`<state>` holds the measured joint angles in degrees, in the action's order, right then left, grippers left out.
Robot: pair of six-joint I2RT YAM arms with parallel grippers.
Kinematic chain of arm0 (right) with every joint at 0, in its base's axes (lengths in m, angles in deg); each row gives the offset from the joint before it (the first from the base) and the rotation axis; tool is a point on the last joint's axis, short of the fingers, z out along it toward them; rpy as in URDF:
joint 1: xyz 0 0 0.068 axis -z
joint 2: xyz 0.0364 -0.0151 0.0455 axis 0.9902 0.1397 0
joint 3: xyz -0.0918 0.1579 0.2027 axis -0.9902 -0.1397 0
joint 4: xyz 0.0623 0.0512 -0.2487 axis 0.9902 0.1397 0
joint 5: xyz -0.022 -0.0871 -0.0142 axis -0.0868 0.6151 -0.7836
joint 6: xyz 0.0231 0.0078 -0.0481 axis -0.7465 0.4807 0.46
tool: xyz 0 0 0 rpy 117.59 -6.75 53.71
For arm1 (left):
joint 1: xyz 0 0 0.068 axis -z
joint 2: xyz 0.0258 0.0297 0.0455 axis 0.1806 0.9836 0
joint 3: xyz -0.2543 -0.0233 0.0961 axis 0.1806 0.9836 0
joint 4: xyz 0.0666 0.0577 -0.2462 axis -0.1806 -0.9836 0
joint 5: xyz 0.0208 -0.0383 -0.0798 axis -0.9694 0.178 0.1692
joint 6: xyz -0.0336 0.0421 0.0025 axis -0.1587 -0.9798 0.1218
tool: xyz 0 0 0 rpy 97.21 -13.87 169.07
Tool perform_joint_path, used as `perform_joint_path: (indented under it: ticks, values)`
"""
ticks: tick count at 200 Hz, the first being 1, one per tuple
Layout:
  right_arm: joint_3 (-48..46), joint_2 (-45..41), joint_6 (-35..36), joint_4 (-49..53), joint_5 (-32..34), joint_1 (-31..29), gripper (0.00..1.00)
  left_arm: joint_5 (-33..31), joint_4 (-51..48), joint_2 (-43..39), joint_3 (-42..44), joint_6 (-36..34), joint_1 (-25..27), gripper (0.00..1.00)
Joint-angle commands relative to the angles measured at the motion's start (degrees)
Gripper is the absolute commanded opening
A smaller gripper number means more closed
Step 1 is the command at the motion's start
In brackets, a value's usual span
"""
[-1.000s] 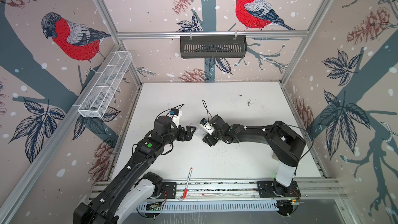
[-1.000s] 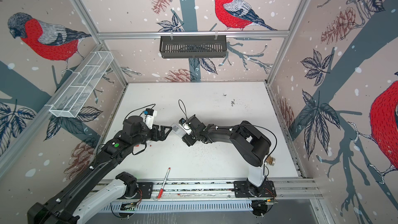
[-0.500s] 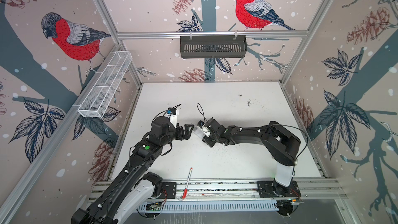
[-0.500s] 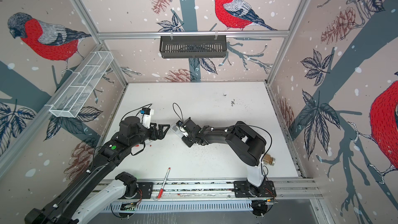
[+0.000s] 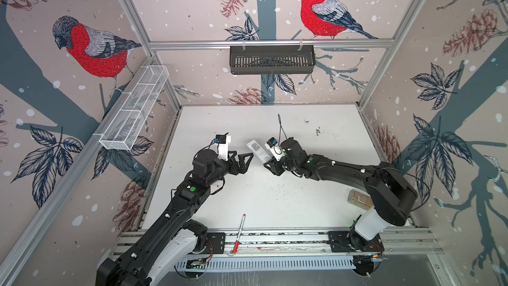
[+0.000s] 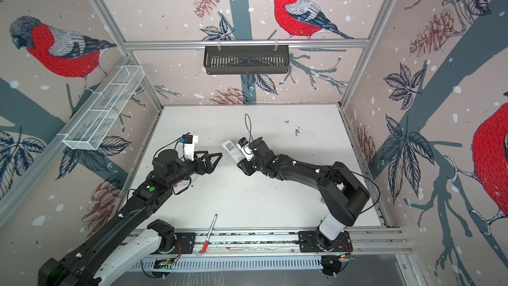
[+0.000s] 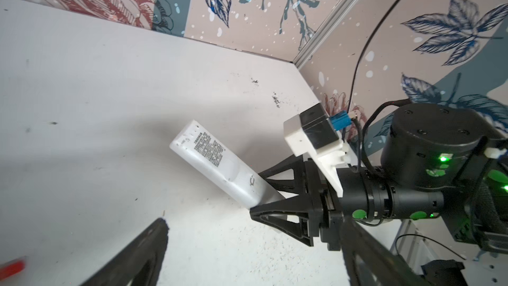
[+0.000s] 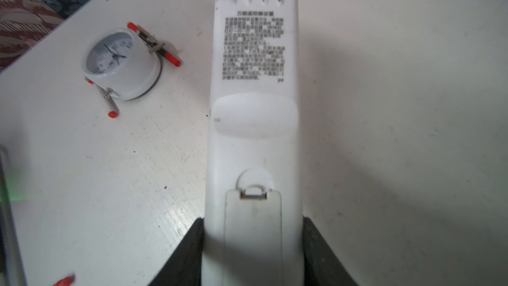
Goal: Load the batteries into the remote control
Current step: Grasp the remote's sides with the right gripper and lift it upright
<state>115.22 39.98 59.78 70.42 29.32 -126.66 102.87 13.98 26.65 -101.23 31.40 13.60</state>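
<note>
The right gripper (image 8: pixel 253 218) has its jaws clamped on one end of the white remote control (image 5: pixel 257 149), which is tilted over the desk (image 5: pixel 275 202) with its printed back and shut battery cover facing up. Near the remote's free end, the left gripper (image 5: pixel 243 156) has its jaws spread wide. Behind the remote, open desk runs to the rear edge, where a black slotted basket (image 5: pixel 272 59) hangs, its contents unclear.

White remote control (image 8: pixel 253 133); red-and-white pen (image 5: pixel 239 233)
</note>
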Motion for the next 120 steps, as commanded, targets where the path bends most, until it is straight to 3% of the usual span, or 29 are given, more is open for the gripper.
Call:
perform_joint_path:
  ticks: [1,57,120]
  values:
    - [-2.8,-5.8,-3.8,-6.2,-9.6,3.3,0.31,6.7,15.6,2.2,0.5,2.8,-0.1,0.97]
    - [-6.9,-21.9,-7.1,-8.5,-24.6,10.3,0.3,14.2,30.9,8.5,0.4,5.2,1.3,0.97]
    - [-7.9,-26.8,-10.8,-14.8,-41.2,11.2,0.27,20.5,47.0,14.8,-1.2,7.7,6.1,0.97]
